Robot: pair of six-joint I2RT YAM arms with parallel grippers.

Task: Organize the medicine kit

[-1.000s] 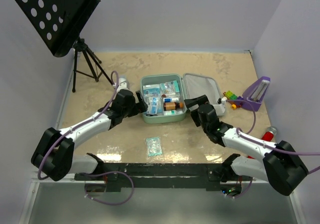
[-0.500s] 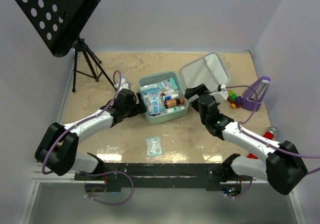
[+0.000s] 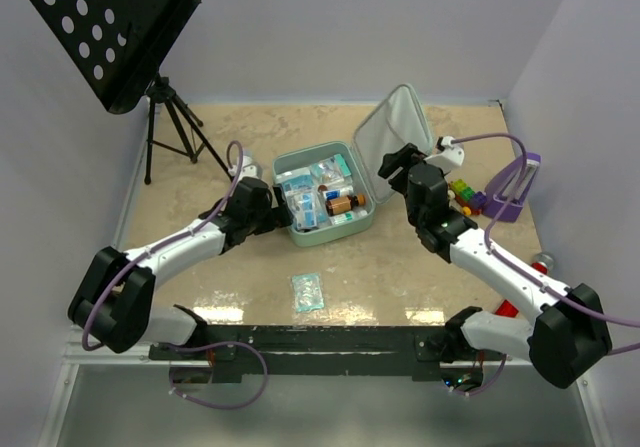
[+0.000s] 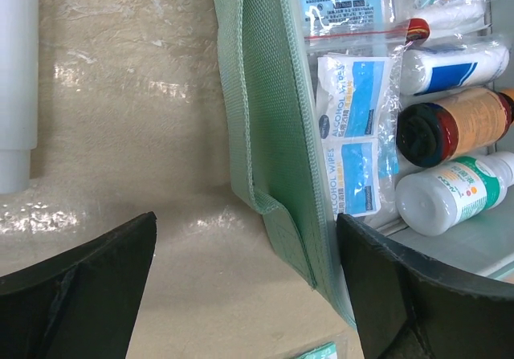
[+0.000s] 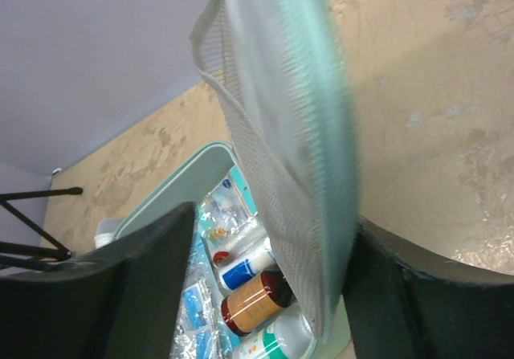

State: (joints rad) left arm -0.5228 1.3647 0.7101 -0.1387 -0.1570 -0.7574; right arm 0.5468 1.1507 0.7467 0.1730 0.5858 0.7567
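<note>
The mint-green medicine kit [image 3: 292, 229] lies open at the table's middle, holding packets, a brown bottle [image 3: 343, 204] and a white bottle. Its mesh-lined lid [image 3: 392, 129] stands nearly upright. My right gripper [image 3: 402, 163] is open, and the lid [image 5: 281, 134] stands between its fingers, against the right finger [image 5: 434, 303]. My left gripper [image 3: 279, 213] is open and straddles the kit's left wall [image 4: 273, 134], one finger outside and one over the alcohol wipes [image 4: 353, 134].
A loose blue packet [image 3: 307, 293] lies in front of the kit. A white bottle [image 3: 243, 170] stands by the left arm. A purple wedge [image 3: 515, 189] and toy bricks [image 3: 462, 192] sit right, a red object [image 3: 540, 264] nearer. A music stand [image 3: 110, 27] stands back left.
The lid has swung up from lying flat on the right to nearly upright, with my right gripper rising along with it. The kit turned slightly. The left arm has barely moved.
</note>
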